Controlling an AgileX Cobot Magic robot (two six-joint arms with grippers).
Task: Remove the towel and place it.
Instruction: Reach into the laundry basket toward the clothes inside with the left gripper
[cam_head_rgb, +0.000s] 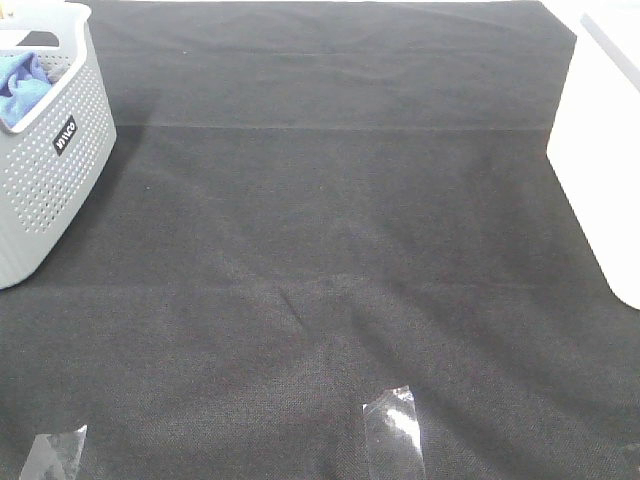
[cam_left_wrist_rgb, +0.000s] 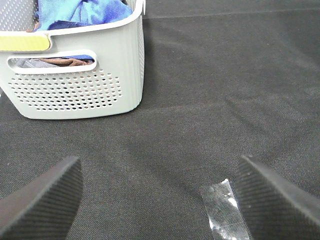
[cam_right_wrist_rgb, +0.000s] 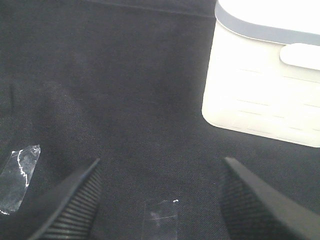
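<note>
Holding the left gripper (cam_left_wrist_rgb: 160, 200) wide and empty over the black table cloth (cam_left_wrist_rgb: 225, 100), beside a clear tape strip (cam_left_wrist_rgb: 224, 212). Holding the right gripper (cam_right_wrist_rgb: 165, 205) partly open, gripping nothing, above another tape patch (cam_right_wrist_rgb: 161, 217). Farther back on the left, finding the towel (cam_left_wrist_rgb: 82, 11) lying bunched inside the grey perforated basket (cam_left_wrist_rgb: 75, 95), well apart from both grippers. Seeing a white bin (cam_right_wrist_rgb: 260, 85) standing at the far right.

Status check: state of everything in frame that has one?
towel: crumpled inside the grey basket, not grasped.
grey basket: upright on the black cloth.
white bin: upright, contents not visible.
left hand: open, empty.
right hand: open, empty.
tape strips: stuck flat to the cloth.
</note>
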